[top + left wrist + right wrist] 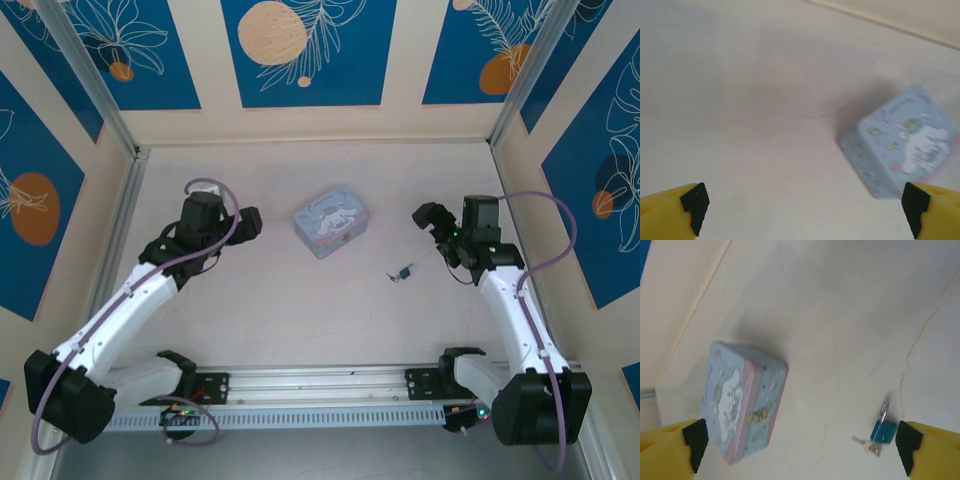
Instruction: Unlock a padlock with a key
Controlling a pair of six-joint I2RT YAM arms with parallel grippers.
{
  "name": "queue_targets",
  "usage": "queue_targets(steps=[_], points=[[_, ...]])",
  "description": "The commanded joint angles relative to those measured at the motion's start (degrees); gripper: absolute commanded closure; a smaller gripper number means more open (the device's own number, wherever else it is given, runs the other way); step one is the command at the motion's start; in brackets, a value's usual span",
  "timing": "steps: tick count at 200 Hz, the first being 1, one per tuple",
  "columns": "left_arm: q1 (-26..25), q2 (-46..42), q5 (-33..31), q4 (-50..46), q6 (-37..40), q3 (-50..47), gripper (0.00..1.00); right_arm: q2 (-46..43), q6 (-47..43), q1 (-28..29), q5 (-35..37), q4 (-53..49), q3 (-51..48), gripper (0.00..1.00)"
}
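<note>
Yellow fingers (662, 452) of the right tool (801, 442) are seen spread wide w/ nothing held, likewise the left tool (805, 201), so padlock (883, 431) & key (866, 444) are found together, loose on the worktop (840, 315) near the tin (742, 405), nearer the right arm (510, 300), prob. placed for its reach.

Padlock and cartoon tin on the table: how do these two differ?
The padlock is far smaller than the tin. The padlock is plain teal with a silvery shackle; the tin is pastel blue and pink with a cartoon figure. The tin sits near the middle of the table; the padlock lies off to its right in the top view. Both rest flat on the table.
</note>
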Motion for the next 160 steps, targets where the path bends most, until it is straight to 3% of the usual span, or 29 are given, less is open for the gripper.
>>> queue_targets(steps=[1, 31, 51, 74, 121, 142, 160], points=[[0.82, -3.98, -16.03, 7.34, 10.36, -4.76, 0.0, 1.72, -3.06, 1.22, 13.24, 2.37, -0.07, 0.01], [2.04, -4.67, -25.69, 17.93, 21.23, -10.45, 0.0, 4.44, -9.46, 4.68, 26.87, 15.65, -4.99, 0.0], [4.95, -2.34, -25.05, 26.72, 26.9, -14.37, 0.0, 8.82, -13.4, 5.58, 30.38, 20.03, -5.35, 0.0], [8.77, 2.58, -23.51, 35.15, 27.15, -18.18, 0.0, 13.76, -19.47, 6.38, 33.51, 27.25, -6.97, 0.0], [13.44, 14.95, -20.37, 49.8, 29.07, -24.31, 0.0, 23.02, -32.5, 6.65, 35.46, 41.6, -9.9, 0.01], [14.65, 18.24, -17.11, 57.58, 30.14, -27.46, 0.0, 24.32, -36.37, 6.01, 32.24, 49.83, -13.42, 0.0], [16.2, 18.83, -10.0, 65.36, 31.29, -29.95, 0.0, 24.42, -39.98, 6.07, 29.03, 62.11, -19.16, 0.0]])
